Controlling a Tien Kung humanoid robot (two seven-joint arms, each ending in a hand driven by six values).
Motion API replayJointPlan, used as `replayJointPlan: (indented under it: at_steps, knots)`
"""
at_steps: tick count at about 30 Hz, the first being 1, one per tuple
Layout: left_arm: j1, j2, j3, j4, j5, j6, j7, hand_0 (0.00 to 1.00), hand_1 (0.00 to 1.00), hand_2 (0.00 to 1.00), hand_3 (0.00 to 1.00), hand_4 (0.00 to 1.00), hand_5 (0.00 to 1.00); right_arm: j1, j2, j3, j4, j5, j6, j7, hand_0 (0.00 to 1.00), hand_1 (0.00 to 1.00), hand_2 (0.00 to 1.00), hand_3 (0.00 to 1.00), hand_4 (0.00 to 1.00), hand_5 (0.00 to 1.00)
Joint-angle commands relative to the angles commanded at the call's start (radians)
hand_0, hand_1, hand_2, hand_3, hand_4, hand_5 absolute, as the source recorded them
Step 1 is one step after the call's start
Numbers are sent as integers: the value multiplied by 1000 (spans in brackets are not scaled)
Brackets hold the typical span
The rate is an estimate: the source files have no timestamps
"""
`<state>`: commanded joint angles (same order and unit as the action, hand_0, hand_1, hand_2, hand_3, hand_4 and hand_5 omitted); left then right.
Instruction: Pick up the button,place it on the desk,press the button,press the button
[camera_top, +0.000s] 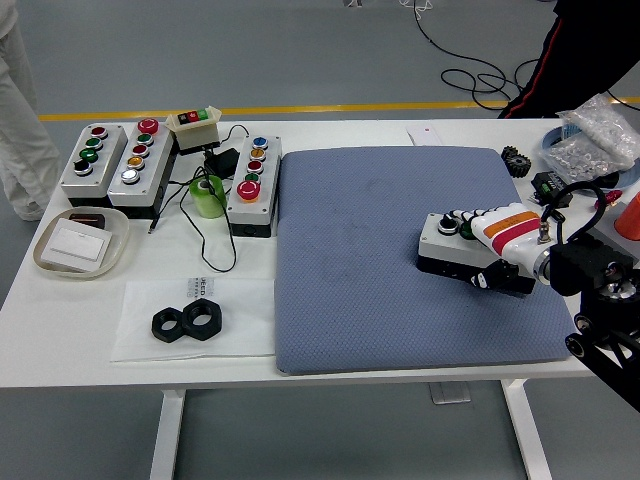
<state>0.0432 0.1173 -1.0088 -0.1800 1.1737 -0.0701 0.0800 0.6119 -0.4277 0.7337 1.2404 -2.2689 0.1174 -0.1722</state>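
On the counter (330, 395), the button box (447, 245) sits near the right edge of the blue mat (380, 260); to set it down well, it should land flat on the mat before release. The right hand (487, 250) grips the box, fingers (470, 218) curled over its top and thumb at its near side.

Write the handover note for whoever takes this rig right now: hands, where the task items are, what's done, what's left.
Right robot hand: wrapped over the button box, fingers on its top, thumb at its near side.
Left robot hand: out of view.
Button box: on the blue mat, right part; whether it sits flat or is lifted a little cannot be told.
Other button boxes stand at the table's far left, untouched.
Done: box grasped.
Left: set it down, let go, press the button twice.
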Motion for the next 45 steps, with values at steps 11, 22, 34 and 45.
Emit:
replayJointPlan:
  at_steps: [11,22,34,45]
  knots:
    - [-3,-1,0,0,-2,2,0,742,915,984,940,612,998,10,-8,-2,23,0,4,2,192,189,224,355,349,2]
    - [1,1,-13,0,15,0,2,742,915,984,941,613,998,15,-18,-9,58,0,10,5,184,185,218,346,343,2]
    - [9,3,-22,0,29,-2,4,742,915,985,941,613,998,19,-14,-13,85,0,10,10,184,185,215,347,344,2]
    - [8,5,-18,0,26,-2,4,742,915,985,942,612,998,22,-18,-12,103,0,16,16,185,184,215,347,344,2]
